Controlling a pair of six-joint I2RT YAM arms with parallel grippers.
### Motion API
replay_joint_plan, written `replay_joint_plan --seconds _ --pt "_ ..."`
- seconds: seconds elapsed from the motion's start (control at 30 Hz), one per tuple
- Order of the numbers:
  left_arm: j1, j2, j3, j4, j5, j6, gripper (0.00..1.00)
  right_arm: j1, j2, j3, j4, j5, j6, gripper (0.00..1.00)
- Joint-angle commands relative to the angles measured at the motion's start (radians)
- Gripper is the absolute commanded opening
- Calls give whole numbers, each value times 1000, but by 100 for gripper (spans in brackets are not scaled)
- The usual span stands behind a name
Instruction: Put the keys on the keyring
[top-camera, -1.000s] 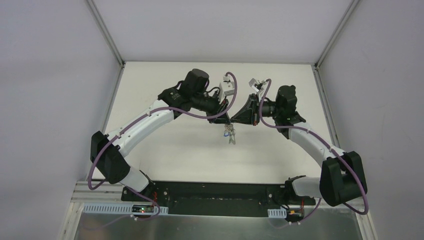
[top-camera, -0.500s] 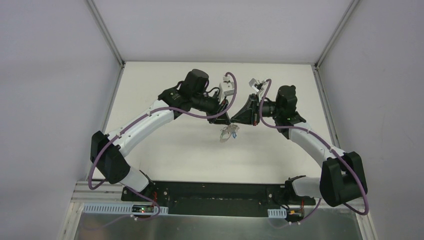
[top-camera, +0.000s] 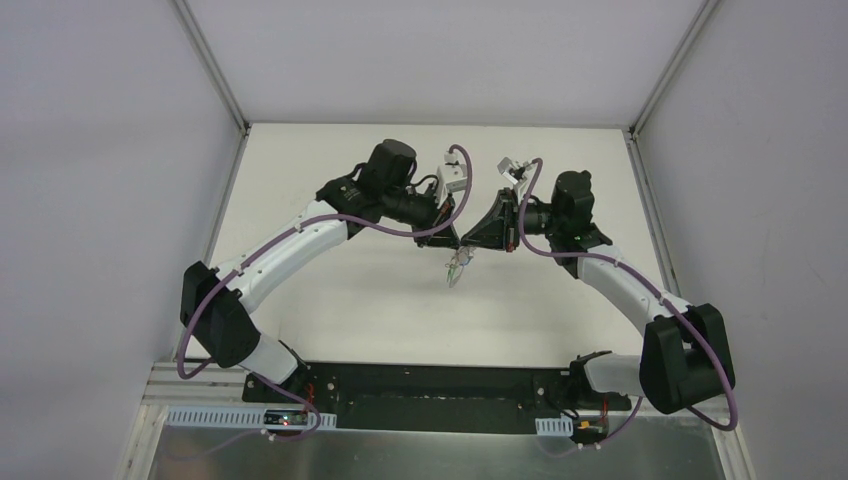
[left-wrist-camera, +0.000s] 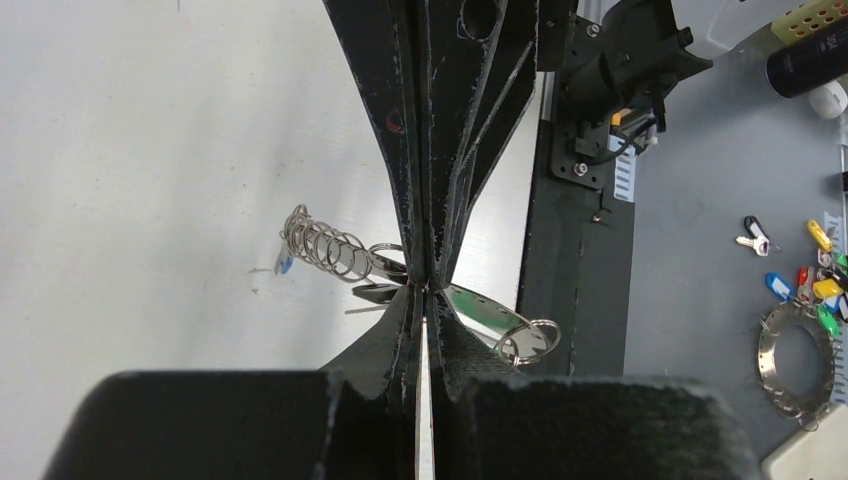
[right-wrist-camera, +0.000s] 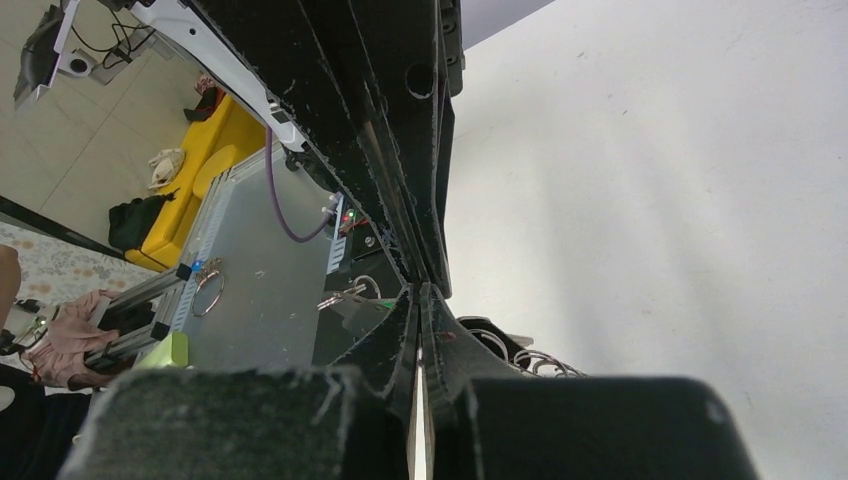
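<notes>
The left gripper (left-wrist-camera: 424, 292) is seen clenched, a hairline slit left between its fingers. At its tips the keyring (left-wrist-camera: 335, 250) is caught above the table (left-wrist-camera: 150, 150), its chain of rings jutting to one side of the left gripper, a silvery tag (left-wrist-camera: 480, 315) to the other. Beyond, tip to tip with the left gripper, the right gripper (right-wrist-camera: 420, 292) is likewise clenched. Which one grips the keyring cannot be told.

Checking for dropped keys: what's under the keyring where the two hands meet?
Only bare white table shows under the keyring, no loose key visible. The shut left hand and right hand cover the part at their tips.
</notes>
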Motion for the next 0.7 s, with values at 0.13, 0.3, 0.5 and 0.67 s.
replay_joint_plan --seconds 0.13,0.3,0.5,0.67 --pt "-2 -71 7 -54 -31 33 0 -9 -44 13 -24 -5 -100 0" --pt "-3 -75 68 -160 -51 113 0 -10 -52 37 -174 4 -236 4" --pt "-19 -82 95 -231 -67 174 0 -3 -54 46 -212 -3 -275 8" --pt "-34 -74 115 -263 -82 201 0 7 -55 67 -232 -11 -283 16"
